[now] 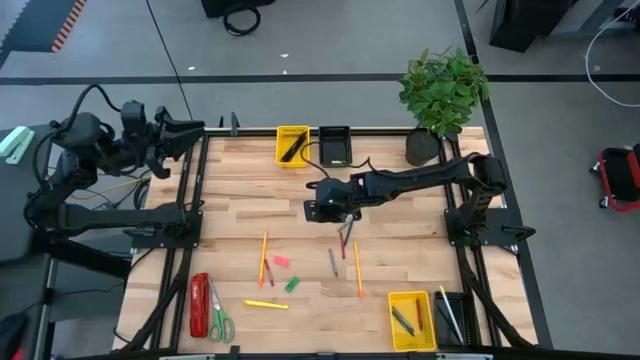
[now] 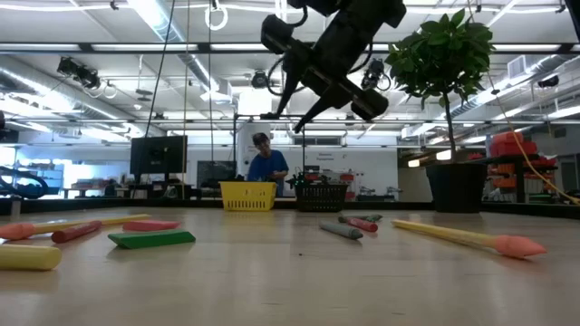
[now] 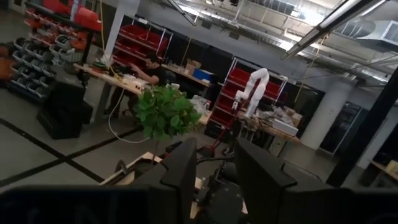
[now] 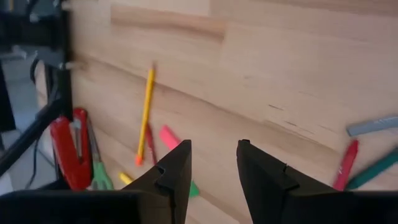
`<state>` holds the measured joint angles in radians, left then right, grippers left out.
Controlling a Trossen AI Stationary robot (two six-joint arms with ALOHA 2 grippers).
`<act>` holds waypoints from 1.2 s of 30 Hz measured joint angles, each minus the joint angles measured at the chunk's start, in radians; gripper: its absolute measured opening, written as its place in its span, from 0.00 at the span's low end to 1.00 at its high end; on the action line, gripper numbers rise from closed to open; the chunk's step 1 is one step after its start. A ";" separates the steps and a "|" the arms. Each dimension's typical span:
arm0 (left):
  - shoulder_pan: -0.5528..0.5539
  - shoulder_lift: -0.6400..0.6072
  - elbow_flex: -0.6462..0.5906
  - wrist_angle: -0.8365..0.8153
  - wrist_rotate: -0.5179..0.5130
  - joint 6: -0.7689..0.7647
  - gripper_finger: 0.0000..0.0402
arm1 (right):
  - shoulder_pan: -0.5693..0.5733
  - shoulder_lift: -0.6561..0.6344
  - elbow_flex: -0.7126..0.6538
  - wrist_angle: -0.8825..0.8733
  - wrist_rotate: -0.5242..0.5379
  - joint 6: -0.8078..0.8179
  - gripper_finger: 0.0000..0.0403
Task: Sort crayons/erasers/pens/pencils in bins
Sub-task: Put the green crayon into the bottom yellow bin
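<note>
Sorting is partly done: bins [image 1: 293,145] are holding some items, while crayons [image 1: 332,262], pencils [image 1: 357,268] and erasers [image 1: 281,260] are lying mid-desk. Right gripper [image 1: 322,208] is hovering empty over the desk's middle, jaws apart; left gripper [image 1: 190,135] is waiting off the far left corner, jaws apart.

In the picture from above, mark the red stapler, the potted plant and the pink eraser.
red stapler [image 1: 199,304], high view, mid body.
potted plant [image 1: 444,87], high view, leaves.
pink eraser [image 1: 281,261], high view, centre.

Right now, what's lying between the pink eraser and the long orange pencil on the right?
In the high view, between the pink eraser and the orange pencil lie a grey crayon and a red crayon.
</note>
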<state>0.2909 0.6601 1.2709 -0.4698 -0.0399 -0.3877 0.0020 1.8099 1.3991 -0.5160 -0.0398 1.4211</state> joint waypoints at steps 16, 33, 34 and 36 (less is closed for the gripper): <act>0.000 -0.008 0.000 0.001 0.026 -0.020 0.29 | 0.008 0.023 0.000 -0.195 0.012 0.344 0.35; 0.000 -0.006 0.000 -0.051 0.027 -0.019 0.28 | -0.001 0.217 -0.001 -0.333 -0.117 0.347 0.35; 0.000 -0.006 0.000 -0.052 0.027 -0.020 0.28 | -0.001 0.222 0.000 -0.330 -0.123 0.349 0.35; 0.000 -0.006 0.000 -0.051 0.027 -0.025 0.28 | -0.001 0.230 -0.001 -0.329 -0.126 0.349 0.35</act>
<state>0.2908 0.6537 1.2709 -0.5209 -0.0132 -0.4126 0.0006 2.0397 1.3981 -0.8452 -0.1661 1.7699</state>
